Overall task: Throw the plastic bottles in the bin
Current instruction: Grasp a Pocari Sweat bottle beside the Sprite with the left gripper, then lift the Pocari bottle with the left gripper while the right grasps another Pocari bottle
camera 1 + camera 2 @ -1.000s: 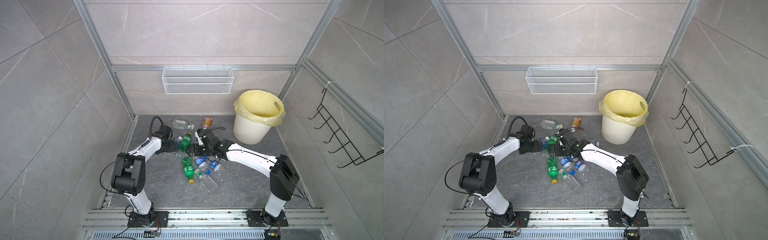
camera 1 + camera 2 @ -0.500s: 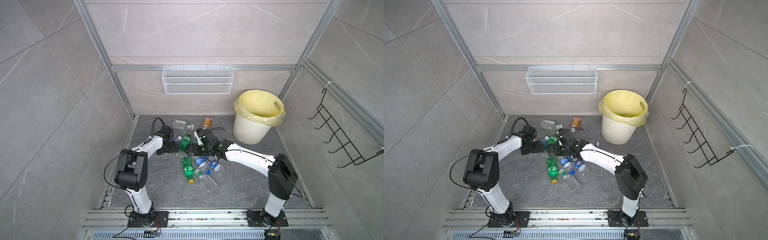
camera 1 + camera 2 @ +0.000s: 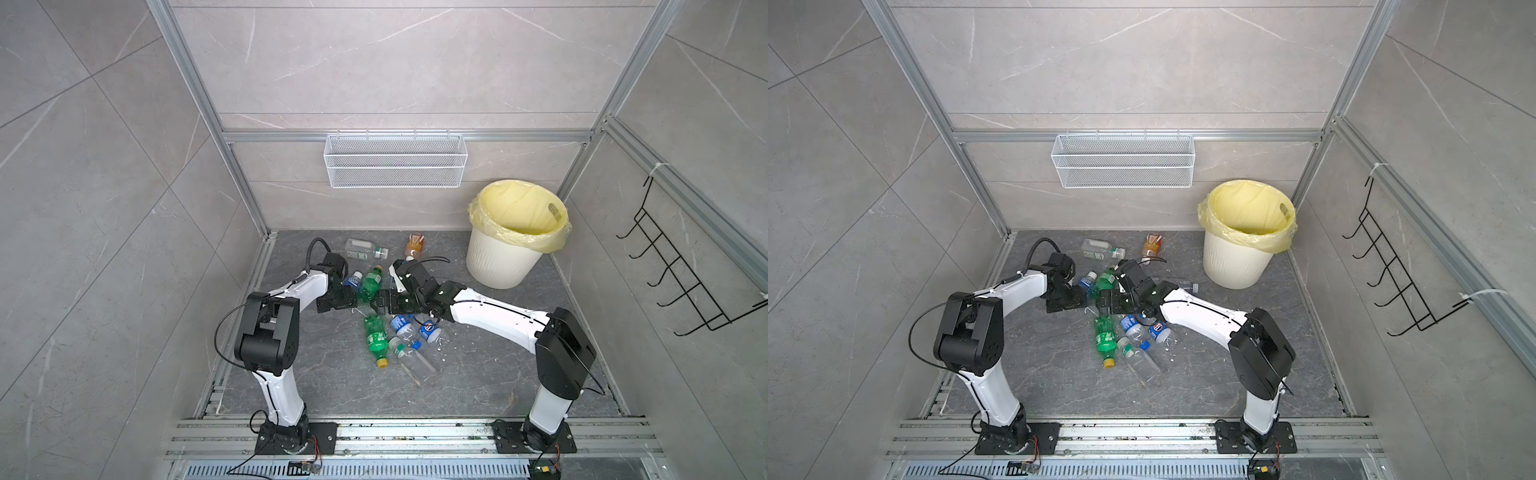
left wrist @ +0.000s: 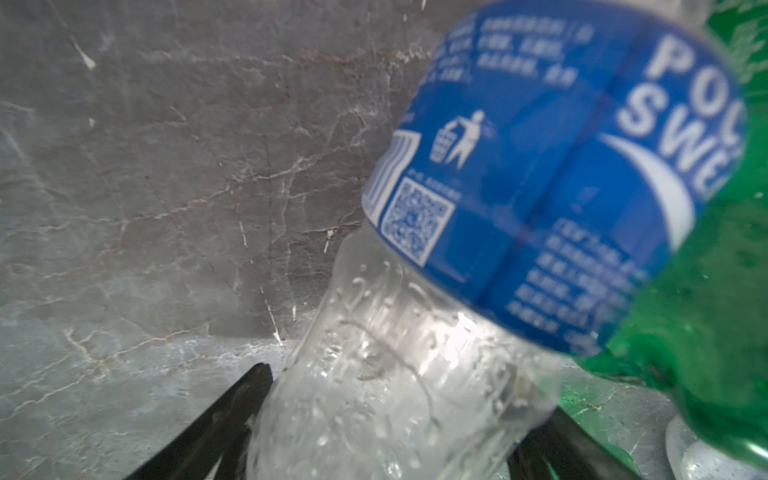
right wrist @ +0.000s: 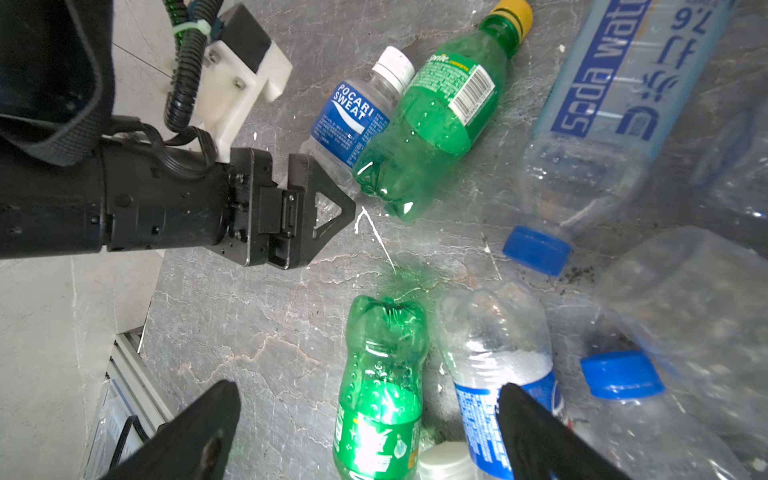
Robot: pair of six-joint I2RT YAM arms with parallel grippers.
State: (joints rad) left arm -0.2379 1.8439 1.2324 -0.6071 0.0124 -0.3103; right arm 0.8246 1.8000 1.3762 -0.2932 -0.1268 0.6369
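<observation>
Several bottles (image 3: 376, 336): lying on the floor apart from the bin (image 3: 498, 266), none visible inside it.
Pocari bottle (image 5: 353, 120): on the heap's side away from the bin, with a green bottle (image 5: 432, 124) leaning on it. Its clear base pokes free, likely why that end is approached.
Left hand (image 5: 332, 187): flanks that base; whether it pinches, I cannot tell.
Right hand (image 5: 365, 388): spread wide, empty, over the heap.

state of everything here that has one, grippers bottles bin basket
left gripper, jaws straddle pocari bottle base, grip unclear
pocari bottle, lying, white cap on
right gripper, open, empty
other bottles, lying on floor
bin, upright, bag-lined
wire basket, wall-hung, empty
</observation>
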